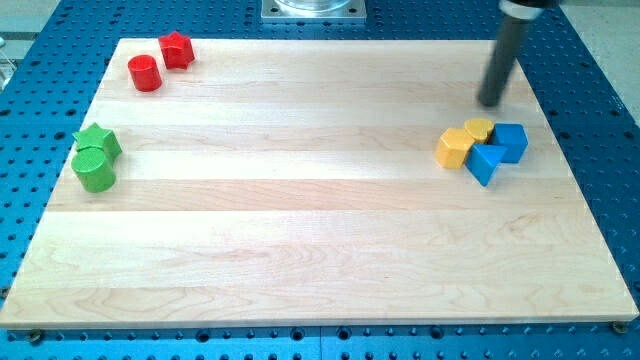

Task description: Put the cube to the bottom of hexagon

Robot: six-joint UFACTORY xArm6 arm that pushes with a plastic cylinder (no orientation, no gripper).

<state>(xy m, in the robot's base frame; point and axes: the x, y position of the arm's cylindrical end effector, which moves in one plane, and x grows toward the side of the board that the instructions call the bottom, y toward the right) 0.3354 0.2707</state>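
A blue cube [511, 141] sits at the view's right, in a tight cluster with a yellow hexagon [455, 148], a yellow round block [479, 129] and a blue triangular block [487, 163]. The cube is to the right of the hexagon and slightly higher in the view. The triangular block lies below and between them. My tip [489, 104] is above the cluster in the view, a short way from the yellow round block and not touching any block.
A red cylinder [145, 73] and a red star [177, 49] sit at the view's top left. A green star [97, 142] and a green cylinder [94, 170] sit at the left edge of the wooden board [320, 250].
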